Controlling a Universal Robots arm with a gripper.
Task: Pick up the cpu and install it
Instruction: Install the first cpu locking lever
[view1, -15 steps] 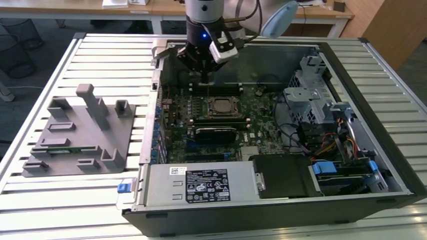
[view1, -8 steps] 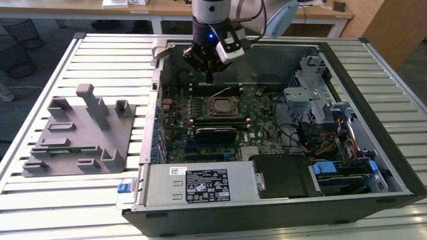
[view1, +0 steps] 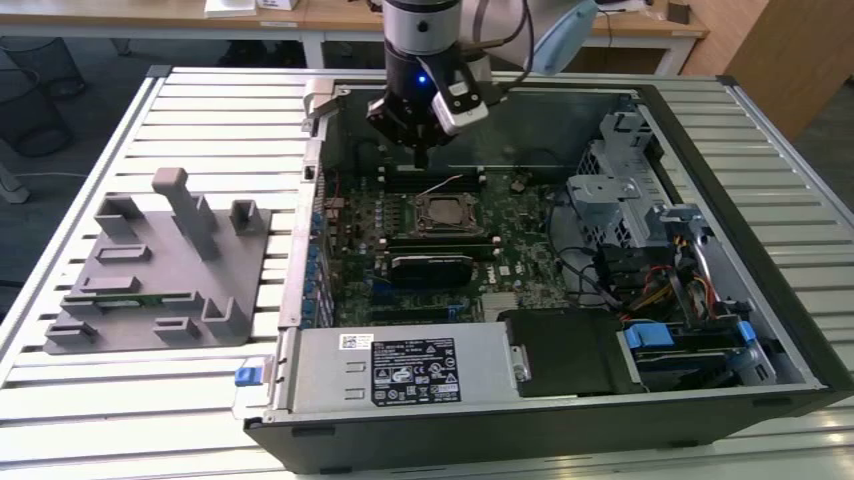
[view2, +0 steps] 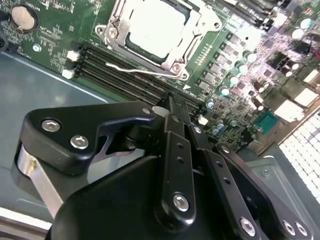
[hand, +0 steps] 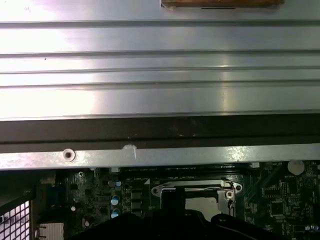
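Note:
The cpu (view1: 439, 212) lies flat in the motherboard socket (view1: 441, 196) inside the open computer case, its silvery top up. In the second wrist view the cpu (view2: 150, 27) sits within the socket's metal frame (view2: 197, 37), and a thin wire lever (view2: 142, 71) stands loose along the frame's edge. In the first wrist view a pale part of the cpu (hand: 202, 203) shows under the frame. My gripper (view1: 420, 157) hangs above the board, just behind the socket toward the case's back wall. Its fingers (view2: 172, 117) are pressed together with nothing between them.
A grey parts fixture (view1: 154, 270) with a green memory stick stands on the slatted table at the exterior view's left. The case wall (view1: 694, 160), drive cage (view1: 614, 195), cables and power supply (view1: 400, 370) ring the motherboard. Dark memory slots (view2: 120, 80) run beside the socket.

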